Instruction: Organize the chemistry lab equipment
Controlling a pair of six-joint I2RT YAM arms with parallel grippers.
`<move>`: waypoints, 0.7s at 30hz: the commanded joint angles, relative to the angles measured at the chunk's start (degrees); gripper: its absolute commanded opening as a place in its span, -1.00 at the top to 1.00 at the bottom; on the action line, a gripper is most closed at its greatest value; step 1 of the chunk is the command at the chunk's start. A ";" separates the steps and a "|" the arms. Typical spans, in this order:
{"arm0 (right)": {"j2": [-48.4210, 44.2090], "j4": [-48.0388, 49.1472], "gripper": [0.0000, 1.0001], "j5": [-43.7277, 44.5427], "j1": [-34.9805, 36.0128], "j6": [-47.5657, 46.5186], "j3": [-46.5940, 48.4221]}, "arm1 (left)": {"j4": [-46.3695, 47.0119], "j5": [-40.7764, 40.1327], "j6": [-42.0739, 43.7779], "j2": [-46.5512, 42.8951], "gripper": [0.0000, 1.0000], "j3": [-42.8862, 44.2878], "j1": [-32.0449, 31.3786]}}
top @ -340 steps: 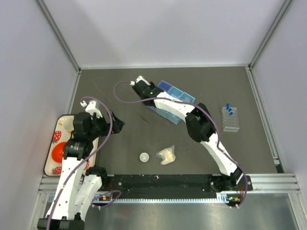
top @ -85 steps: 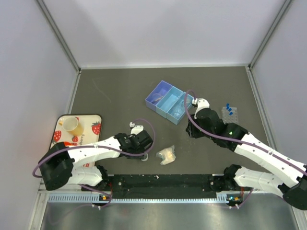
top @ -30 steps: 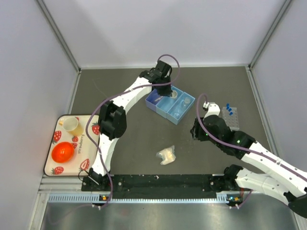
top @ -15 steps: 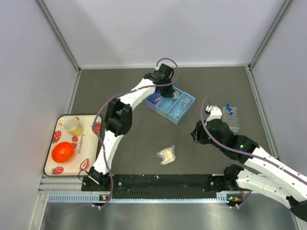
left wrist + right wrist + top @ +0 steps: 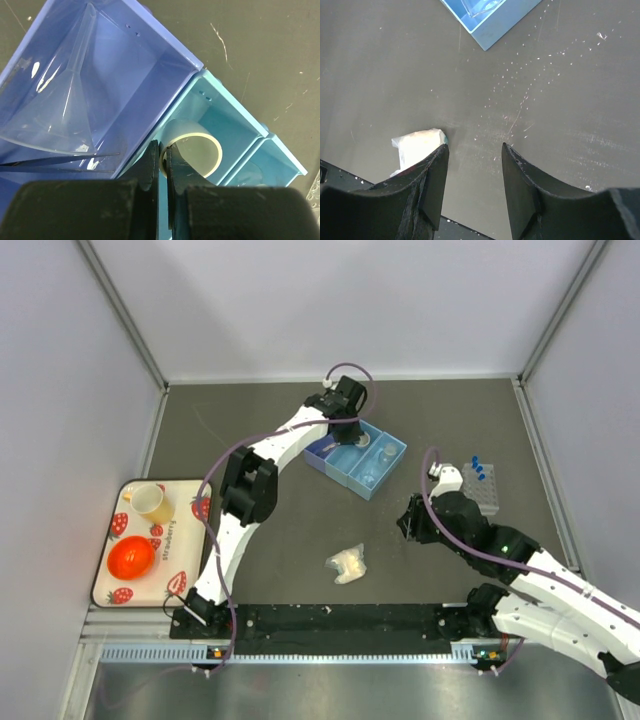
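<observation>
Top external: fixed above and behind the arm bases, facing down and forward, far enough off that the whole desk (image 5: 470, 415) is taken in. Left wrist: held very close, aimed steeply down past the left fingers (image 5: 151, 165) into the blue divided box (image 5: 150, 65), where the white dish (image 5: 192, 145) is also seen from overhead; right wrist: carried higher, aimed down past the right fingers (image 5: 436, 185) at bare desk. The box is shared by all three views, only its corner by the right wrist, and the pale packet (image 5: 417, 144) by right wrist and overhead.
</observation>
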 commanded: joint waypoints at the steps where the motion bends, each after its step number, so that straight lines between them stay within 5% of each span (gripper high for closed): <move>1: -1.00 2.19 0.06 -0.36 0.70 0.19 -0.47 | -0.54 -2.73 1.19 0.12 1.00 0.61 -0.61; 6: -1.18 2.37 0.06 -0.72 0.70 0.45 -0.82 | -0.89 -3.52 1.36 0.21 1.00 0.08 -1.23; 21: -2.32 2.46 0.06 -0.89 0.70 0.36 -1.70 | -0.89 -3.35 1.28 1.44 0.59 -1.33 -1.40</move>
